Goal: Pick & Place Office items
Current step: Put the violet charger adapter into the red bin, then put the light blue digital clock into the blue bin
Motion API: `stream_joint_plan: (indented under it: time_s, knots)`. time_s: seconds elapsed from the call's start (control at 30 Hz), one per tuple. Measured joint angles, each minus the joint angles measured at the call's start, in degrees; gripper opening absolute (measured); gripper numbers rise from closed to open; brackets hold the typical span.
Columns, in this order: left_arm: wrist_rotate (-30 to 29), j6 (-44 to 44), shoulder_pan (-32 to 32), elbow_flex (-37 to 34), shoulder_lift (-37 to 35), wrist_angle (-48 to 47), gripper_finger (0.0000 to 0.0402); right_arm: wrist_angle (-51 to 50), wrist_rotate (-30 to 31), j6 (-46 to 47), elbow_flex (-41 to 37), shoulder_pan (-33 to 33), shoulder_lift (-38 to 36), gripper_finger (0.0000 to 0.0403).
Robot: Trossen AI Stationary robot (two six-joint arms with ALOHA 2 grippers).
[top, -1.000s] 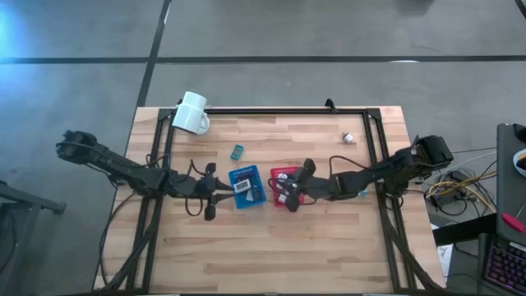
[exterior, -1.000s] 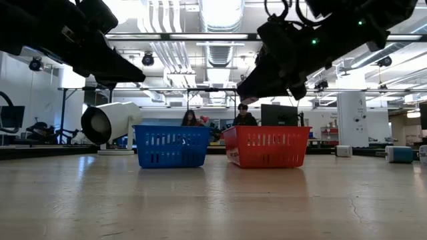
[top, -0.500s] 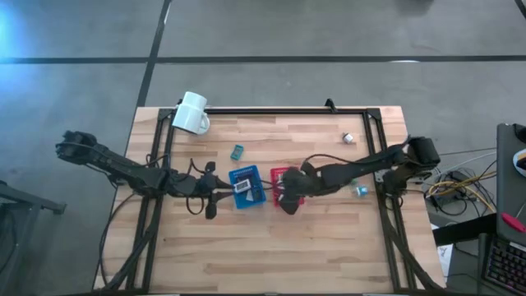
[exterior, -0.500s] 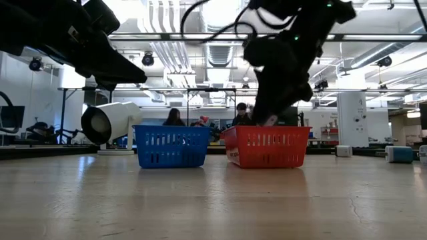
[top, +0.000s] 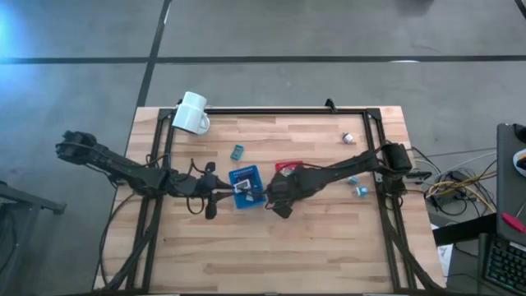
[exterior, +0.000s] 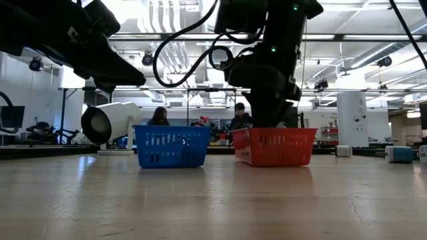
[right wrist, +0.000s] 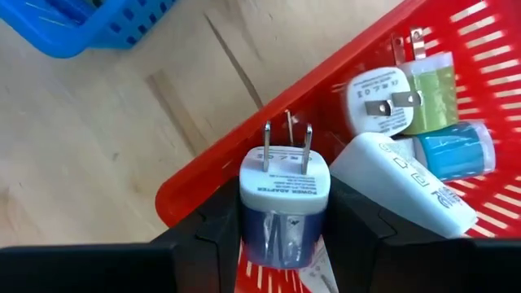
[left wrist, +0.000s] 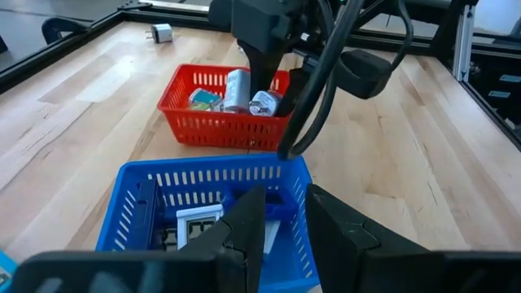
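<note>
My right gripper [top: 278, 200] reaches across to the near-left corner of the red tray [top: 289, 167] and is shut on a white and blue plug adapter [right wrist: 285, 183]. Its two prongs [right wrist: 286, 146] point away from the wrist, over the tray's rim [right wrist: 203, 175]. Inside the tray lie a white adapter [right wrist: 403, 183], a green one [right wrist: 427, 89] and a teal one [right wrist: 456, 150]. My left gripper [top: 215, 191] hovers open and empty at the left side of the blue tray [left wrist: 212, 172], which holds flat pieces [left wrist: 199, 224]. My right gripper pinches the adapter's blue lower body [right wrist: 281, 232] between its two fingers, one on each side. The white end with the prongs sticks out beyond the fingertips. The adapter is lifted over the red tray's corner; I cannot tell whether it touches the rim.
A white mug [top: 191, 113] lies on its side at the far left corner. A teal piece [top: 237, 150], a small white piece [top: 348, 137] and two teal pieces [top: 357, 185] lie loose on the wooden table. People show in the room beyond [exterior: 160, 117].
My right arm has stretched toward the table's left and come down, bringing its gripper with the adapter to the red tray's near-left corner. The red tray has slid a little toward the table's right. My left arm has kept still.
</note>
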Motion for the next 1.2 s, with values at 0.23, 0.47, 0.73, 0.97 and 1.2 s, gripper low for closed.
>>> stream_joint_plan:
  time_s: [0.23, 0.47, 0.73, 0.97, 1.2]
  knots:
    - [0.4, -0.7, 0.0, 0.7, 0.0, -1.1, 0.0094, 0.1, 1.0, -0.8, -0.5, 0.4, -1.2, 0.0168]
    - [0.4, -0.6, 0.0, 1.2, 0.0, -1.4, 0.0094, 0.9, 1.7, -2.0, -0.4, 0.5, -2.1, 0.0237]
    - [0.4, -0.6, 0.0, 1.2, 0.0, -1.5, 0.0094, -5.6, 1.7, -2.3, 1.9, 0.5, -4.9, 0.0265]
    - [0.4, -1.2, 0.0, 1.9, -0.4, -1.7, 0.0094, -11.2, 3.4, -3.6, 3.3, 0.6, -10.9, 0.0258]
    - [0.3, -1.3, 0.1, 3.0, -2.2, -6.6, 0.0094, -20.3, 5.4, -3.6, 2.0, 2.0, -18.2, 0.0246]
